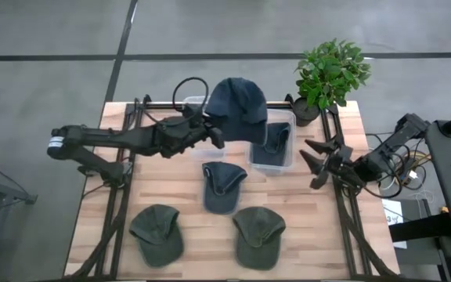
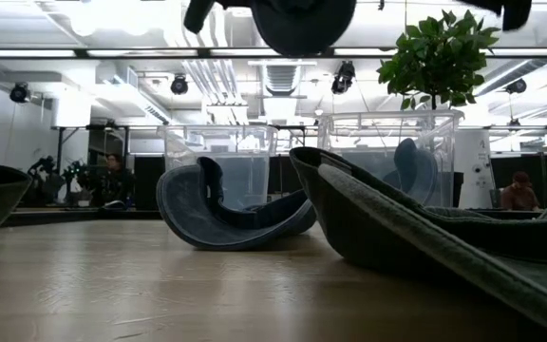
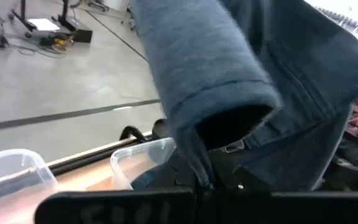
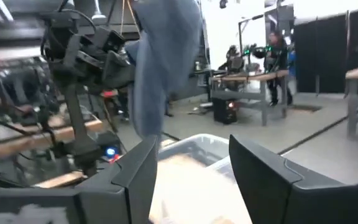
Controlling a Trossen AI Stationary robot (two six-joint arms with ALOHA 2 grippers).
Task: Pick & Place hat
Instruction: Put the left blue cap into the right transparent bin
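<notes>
Left gripper, clenched on the blue cap, is held aloft over the clear bins at the table's far side. Cap is judged light, soft and floppy; best pinched at brim or crown edge. Right gripper, fingers spread, is moving above the table's right side.

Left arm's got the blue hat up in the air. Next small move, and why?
Probably carry it slightly right, then lower. The left gripper holds the dark blue hat above the table's far edge, between the two clear bins; the right-hand bin already holds a hat. The right gripper is moving, open.
</notes>
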